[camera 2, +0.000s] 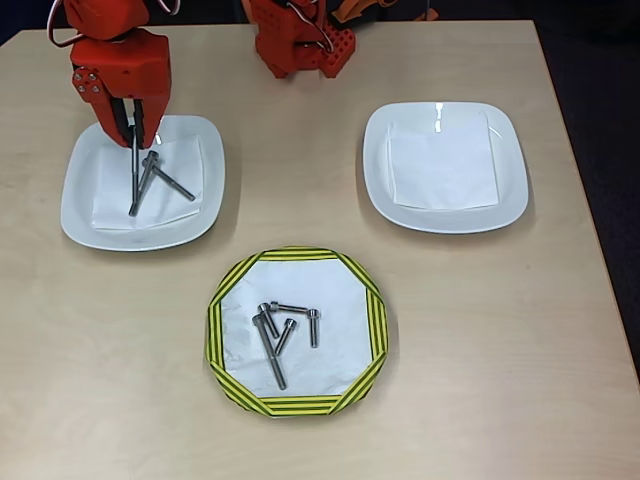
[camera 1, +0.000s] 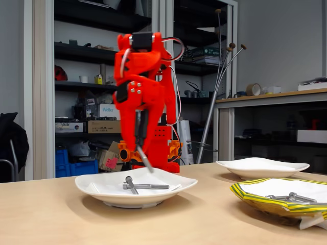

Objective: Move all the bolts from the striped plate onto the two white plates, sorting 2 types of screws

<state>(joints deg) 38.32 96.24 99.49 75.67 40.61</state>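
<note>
My gripper hangs over the left white plate, shut on a long bolt that points down with its tip just above the plate. Two long bolts lie crossed on that plate. The striped plate sits at the front middle in the overhead view and holds several bolts, one long and the others shorter. The right white plate holds no bolts.
Each plate has a white paper sheet in it. The arm's red base stands at the table's far edge between the two white plates. Bare tabletop lies around the plates. Shelves and a desk stand behind the table in the fixed view.
</note>
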